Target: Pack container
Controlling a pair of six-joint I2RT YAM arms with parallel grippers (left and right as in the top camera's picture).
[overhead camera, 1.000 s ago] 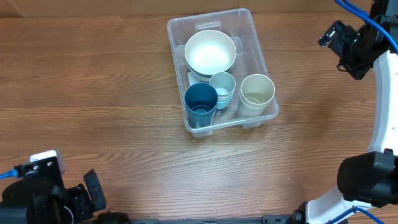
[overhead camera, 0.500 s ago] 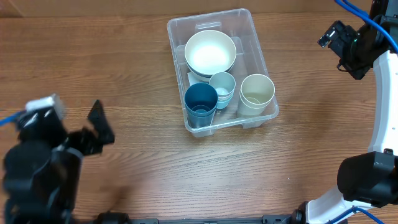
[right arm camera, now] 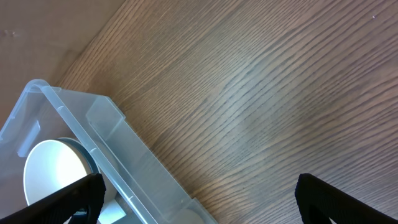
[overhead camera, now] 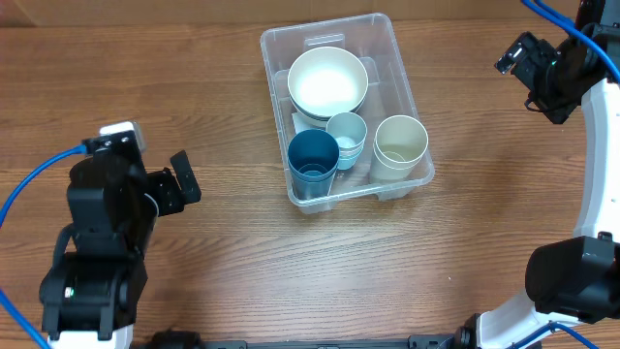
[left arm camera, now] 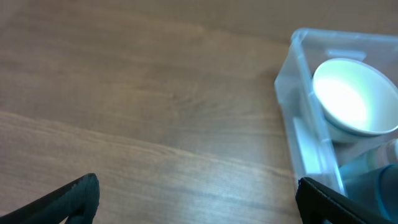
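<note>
Clear plastic container (overhead camera: 387, 53) at centre of table (overhead camera: 194, 87), holding white bowl (overhead camera: 327, 81), dark blue cup (overhead camera: 313, 160), pale blue cup (overhead camera: 346, 131) and cream cup (overhead camera: 400, 142); no loose item visible elsewhere, so packing seemingly complete; left pincer (overhead camera: 184, 179) and right pincer (overhead camera: 518, 58) both released, empty, well apart from it

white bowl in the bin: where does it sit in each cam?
Overhead: white bowl upper centre, in the far half of the container.
Left wrist: white bowl at the right edge, mid-height.
Right wrist: white bowl in the bottom left corner, partly cut off.
Shared landmark: the container wall beside it.
</note>
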